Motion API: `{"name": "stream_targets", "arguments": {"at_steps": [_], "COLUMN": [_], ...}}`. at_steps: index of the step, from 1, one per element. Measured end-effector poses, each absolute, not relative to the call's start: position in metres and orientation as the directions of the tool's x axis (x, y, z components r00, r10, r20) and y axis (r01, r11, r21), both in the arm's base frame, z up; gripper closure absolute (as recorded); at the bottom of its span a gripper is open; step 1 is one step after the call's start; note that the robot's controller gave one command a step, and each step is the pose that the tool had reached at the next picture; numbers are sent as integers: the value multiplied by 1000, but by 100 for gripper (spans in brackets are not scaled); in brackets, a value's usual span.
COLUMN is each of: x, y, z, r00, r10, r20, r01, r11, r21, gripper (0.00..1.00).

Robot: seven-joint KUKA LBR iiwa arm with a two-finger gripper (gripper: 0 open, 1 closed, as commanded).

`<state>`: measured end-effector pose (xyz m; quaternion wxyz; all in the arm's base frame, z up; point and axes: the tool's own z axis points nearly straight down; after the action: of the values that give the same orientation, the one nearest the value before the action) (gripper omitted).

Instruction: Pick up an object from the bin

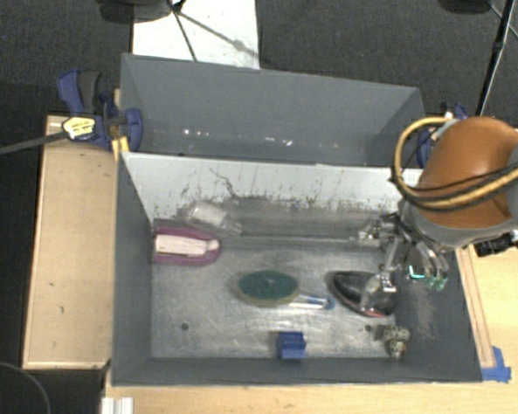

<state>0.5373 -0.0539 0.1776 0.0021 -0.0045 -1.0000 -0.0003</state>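
Note:
My gripper hangs low at the right side of the bin, right at the right end of a dark glossy rounded thing with a red trim underneath. Whether it touches that thing I cannot make out. Just left of it lies a round green brush with a clear and blue handle pointing right towards the dark thing. A small grey metal piece sits on the floor just below and to the right of the gripper.
A pink and purple stapler-like thing lies at the left wall, with a clear plastic piece behind it. A small blue block rests near the front wall. The arm's orange cover and cables hang over the bin's right rim.

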Motion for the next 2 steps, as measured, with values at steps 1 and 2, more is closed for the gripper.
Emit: {"name": "stream_targets", "arguments": {"at_steps": [1,2], "x": [546,548], "y": [-115,-114], "z": [69,74], "r00": [-999,-999], "r10": [37,30], "r20": [-5,-11], "r01": [37,30], "r11": [999,1000], "r21": [0,-2], "gripper": [0,100]}}
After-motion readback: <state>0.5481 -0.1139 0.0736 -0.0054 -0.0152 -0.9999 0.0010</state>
